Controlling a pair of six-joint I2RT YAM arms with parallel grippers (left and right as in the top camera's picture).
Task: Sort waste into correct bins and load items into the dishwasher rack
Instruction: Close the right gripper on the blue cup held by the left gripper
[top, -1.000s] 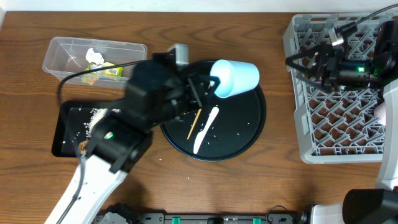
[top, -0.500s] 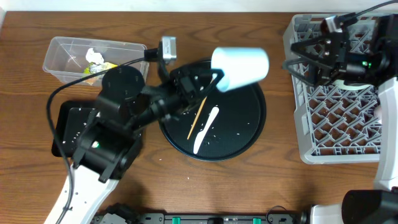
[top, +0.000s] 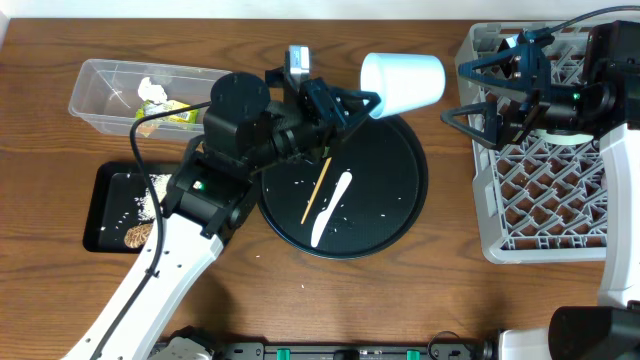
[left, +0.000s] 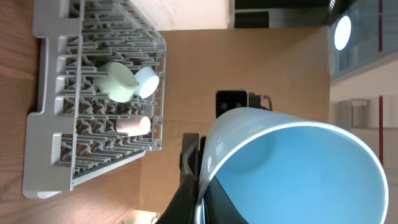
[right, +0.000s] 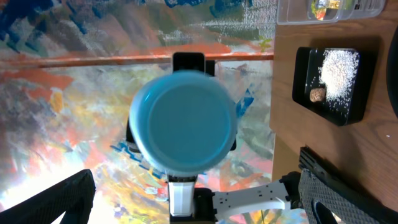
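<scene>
Handover looks near: left claw (top: 358, 103), clamped on the blue cup (top: 402, 82), has swung it toward the wide-open right claw (top: 468, 92) by the rack (top: 540, 200).

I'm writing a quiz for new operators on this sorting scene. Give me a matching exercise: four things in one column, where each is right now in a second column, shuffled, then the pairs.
Things
1. blue cup
2. wooden chopstick
3. crumpled tissue
4. rice heap

Places
A. in the clear tub
B. in the shallow black tray
C. held by the left gripper
D. lying on the round black tray

Pairs: 1-C, 2-D, 3-A, 4-B
</scene>
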